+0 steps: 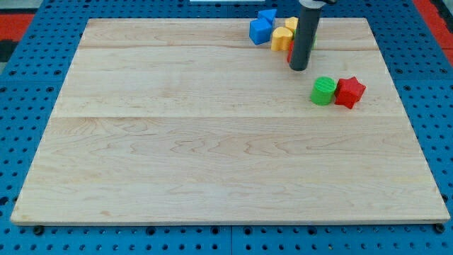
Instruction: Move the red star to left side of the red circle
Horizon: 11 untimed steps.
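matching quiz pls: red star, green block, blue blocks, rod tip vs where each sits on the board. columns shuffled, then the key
Column one:
1. red star
2. green round block
3. blue blocks
4. my tip

Column two:
A. at the view's top edge, left end of the cluster
B. furthest toward the view's right, touching the green one
C. just below the top cluster, up-left of the green and red pair
D. directly left of the star

Pairs: 1-B, 2-D, 3-A, 4-C
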{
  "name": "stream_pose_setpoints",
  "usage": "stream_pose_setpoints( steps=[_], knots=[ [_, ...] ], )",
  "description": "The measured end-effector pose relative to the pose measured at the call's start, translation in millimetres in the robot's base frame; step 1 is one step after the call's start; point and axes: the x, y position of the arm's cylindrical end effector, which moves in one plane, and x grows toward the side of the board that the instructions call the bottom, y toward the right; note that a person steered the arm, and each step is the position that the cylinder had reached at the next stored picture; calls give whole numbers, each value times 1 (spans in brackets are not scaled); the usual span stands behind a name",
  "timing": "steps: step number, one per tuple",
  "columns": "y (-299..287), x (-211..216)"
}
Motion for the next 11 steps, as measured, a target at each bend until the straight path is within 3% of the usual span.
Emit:
stream_pose_setpoints(
  steps=[2,4,5,6,7,9,11],
  knots=[
    [-31,-7],
    [86,15],
    [141,48],
    [145,85],
    [96,83],
    [-48,33],
    [-61,55]
  ],
)
